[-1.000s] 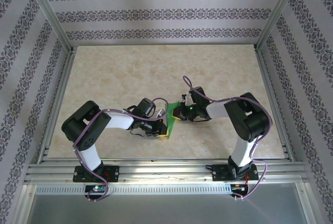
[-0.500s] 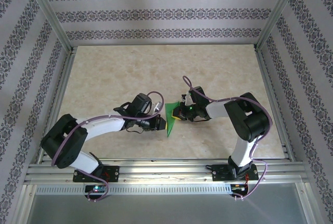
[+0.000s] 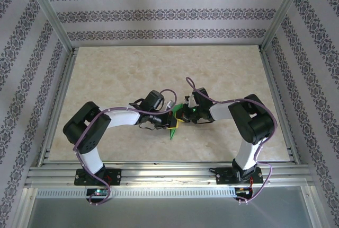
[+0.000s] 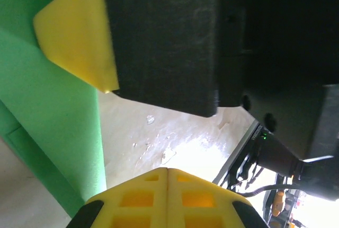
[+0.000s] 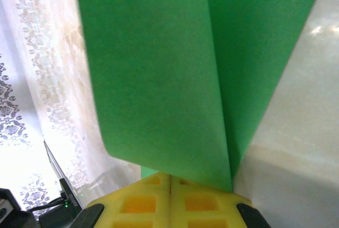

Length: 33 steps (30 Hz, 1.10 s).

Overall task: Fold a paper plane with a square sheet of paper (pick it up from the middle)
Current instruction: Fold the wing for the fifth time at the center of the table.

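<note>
Green paper sheet (image 5: 153,69) is sitting mostly covered in the top view. Left hand (image 3: 169,123) and right hand (image 3: 180,117) are crowding over it mid-worktop (image 3: 132,74). Just a narrow pointed sliver is poking out toward the near edge, with a scrap of green showing at the far side of the right hand. Fingertips aren't resolving from up there.

Left wrist view is being blocked by a big black block with a yellow pad (image 4: 77,32), close and blurred, looking like the right hand's finger. The sheet is running off frame on the left. Right wrist view is cropping the sheet at the top.

Right hand: yellow fingers are pressing together with the seam tight. The sheet is rising straight out from between them, so it is pinching the paper.

Left hand: fingers are also sitting fully together. A green edge is passing just beside one finger, and I cannot tell whether any paper is caught in the seam. The yellow pad is lying against the green face.

From above, the hands are sitting just beside each other with the sheet between them.

Sheet is looking folded: two flat, smooth, bright green panels are meeting at a crease and splaying apart in a V. I cannot tell whether its point is touching the worktop.
</note>
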Tool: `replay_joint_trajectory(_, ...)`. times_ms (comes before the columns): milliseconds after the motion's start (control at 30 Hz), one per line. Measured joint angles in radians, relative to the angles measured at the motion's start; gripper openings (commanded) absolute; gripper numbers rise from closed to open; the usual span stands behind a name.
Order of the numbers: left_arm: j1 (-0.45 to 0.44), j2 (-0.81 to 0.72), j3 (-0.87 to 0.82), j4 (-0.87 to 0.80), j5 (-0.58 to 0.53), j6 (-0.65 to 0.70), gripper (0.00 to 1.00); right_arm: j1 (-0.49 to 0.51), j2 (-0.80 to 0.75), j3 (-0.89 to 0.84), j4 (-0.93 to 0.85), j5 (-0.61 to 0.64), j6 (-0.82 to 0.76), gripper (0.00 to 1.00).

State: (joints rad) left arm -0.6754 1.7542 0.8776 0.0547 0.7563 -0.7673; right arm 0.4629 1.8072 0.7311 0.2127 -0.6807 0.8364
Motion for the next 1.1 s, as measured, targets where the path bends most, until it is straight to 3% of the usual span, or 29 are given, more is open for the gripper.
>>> replay_joint_trajectory(567,-0.032,0.074,0.029,-0.019,-0.009,0.047,0.03,0.0,0.0,0.0,-0.001,0.0,-0.003,0.05)
replay_joint_trajectory(1100,-0.035,0.048,-0.072,0.017,-0.008,0.052,0.03,0.003,0.002,0.006,-0.014,0.003,-0.004,0.05)
